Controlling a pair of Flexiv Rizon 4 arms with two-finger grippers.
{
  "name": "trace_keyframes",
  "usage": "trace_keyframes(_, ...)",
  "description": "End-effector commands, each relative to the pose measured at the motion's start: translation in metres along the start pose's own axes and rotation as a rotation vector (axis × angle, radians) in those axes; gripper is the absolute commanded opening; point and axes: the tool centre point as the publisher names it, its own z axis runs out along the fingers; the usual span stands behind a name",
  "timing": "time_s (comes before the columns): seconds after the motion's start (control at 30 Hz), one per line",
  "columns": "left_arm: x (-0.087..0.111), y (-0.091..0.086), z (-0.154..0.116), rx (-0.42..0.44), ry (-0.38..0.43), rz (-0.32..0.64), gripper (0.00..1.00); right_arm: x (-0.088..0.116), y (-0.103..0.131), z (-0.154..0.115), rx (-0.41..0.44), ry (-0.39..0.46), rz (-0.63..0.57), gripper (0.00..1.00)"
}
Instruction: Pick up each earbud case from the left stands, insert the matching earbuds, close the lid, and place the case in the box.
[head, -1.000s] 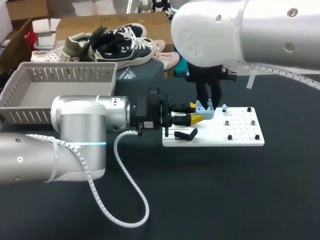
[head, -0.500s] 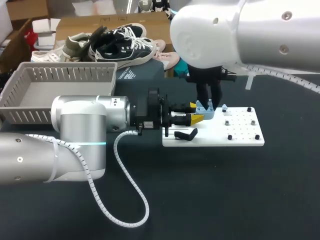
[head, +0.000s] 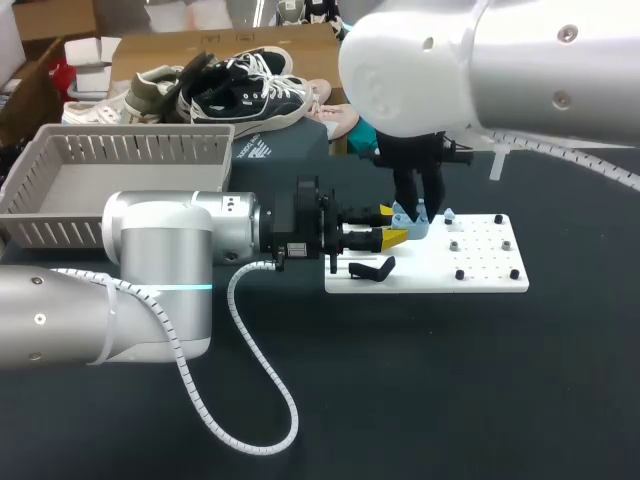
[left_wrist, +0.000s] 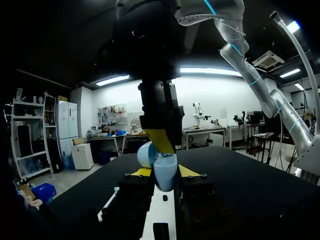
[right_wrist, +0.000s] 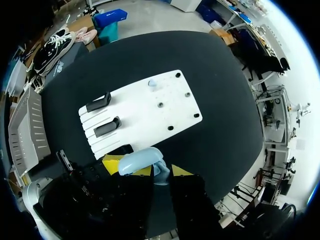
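The earbud case (left_wrist: 165, 172) is pale blue, smooth and glossy, a small rounded plastic shell. Its domed lid (left_wrist: 146, 154) is swung open to one side of the body. It hangs in the air above the white board (head: 480, 270), near the board's far edge and touching neither the board nor a stand.

My left end effector (left_wrist: 165, 175) is clamped on the case body, one yellow fingertip (left_wrist: 141, 172) pressed against it from each side. It lies level over the board's left end.

My right end effector (right_wrist: 161, 172) stands upright over the board and meets the top of the case. Pale blue plastic sits inside it, but I cannot tell whether it is gripping or apart.

The board is a flat, matte white rectangle. Its right half has a grid of small holes and a few dark pegs. Its left half has long slots and three black, angular stands (right_wrist: 98, 101), all bare.

One small pale blue earbud (head: 449, 214) rests on the board's far edge, just right of the case.

Well left of the board is the grey box (head: 120, 150), a plastic basket with slatted walls.

The surface (head: 450, 380) under the board is black and matte.
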Motion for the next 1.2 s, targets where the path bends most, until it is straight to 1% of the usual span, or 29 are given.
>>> trace_keyframes(0.03, 0.000, -0.001, 0.000, -0.005, 0.000, 0.001, 0.00, -0.001, 0.001, 0.000, 0.007, 0.002, 0.002, 0.00)
trace_keyframes(0.27, 0.000, -0.001, 0.000, -0.005, 0.000, 0.001, 0.00, -0.001, 0.002, 0.001, 0.009, 0.004, 0.002, 0.00)
trace_keyframes(0.33, 0.000, -0.001, 0.000, -0.005, 0.000, 0.001, 0.00, -0.001, 0.002, 0.002, 0.009, 0.005, 0.003, 0.12)
trace_keyframes(0.4, 0.000, -0.001, 0.000, -0.005, 0.000, 0.001, 0.00, -0.001, 0.003, 0.002, 0.010, 0.006, 0.003, 0.13)
trace_keyframes(0.53, 0.000, -0.001, 0.000, -0.005, 0.000, 0.001, 0.00, -0.001, 0.003, 0.002, 0.011, 0.007, 0.002, 0.19)
trace_keyframes(0.67, 0.000, -0.001, 0.000, -0.005, 0.000, 0.001, 0.00, -0.001, 0.003, 0.002, 0.010, 0.008, 0.003, 0.29)
trace_keyframes(0.77, 0.000, -0.001, 0.000, -0.005, 0.000, 0.001, 0.00, 0.000, 0.003, 0.003, 0.007, 0.010, 0.001, 0.33)
trace_keyframes(0.97, 0.000, -0.001, 0.000, -0.005, 0.000, 0.001, 0.00, 0.000, 0.004, 0.002, 0.003, 0.012, -0.001, 0.34)
trace_keyframes(1.1, 0.000, -0.001, 0.000, -0.005, 0.000, 0.001, 0.00, 0.001, 0.002, -0.003, -0.017, 0.014, 0.002, 0.36)
trace_keyframes(1.2, 0.000, -0.001, 0.000, -0.005, 0.000, 0.001, 0.00, 0.002, -0.002, -0.009, -0.043, 0.017, 0.006, 0.40)
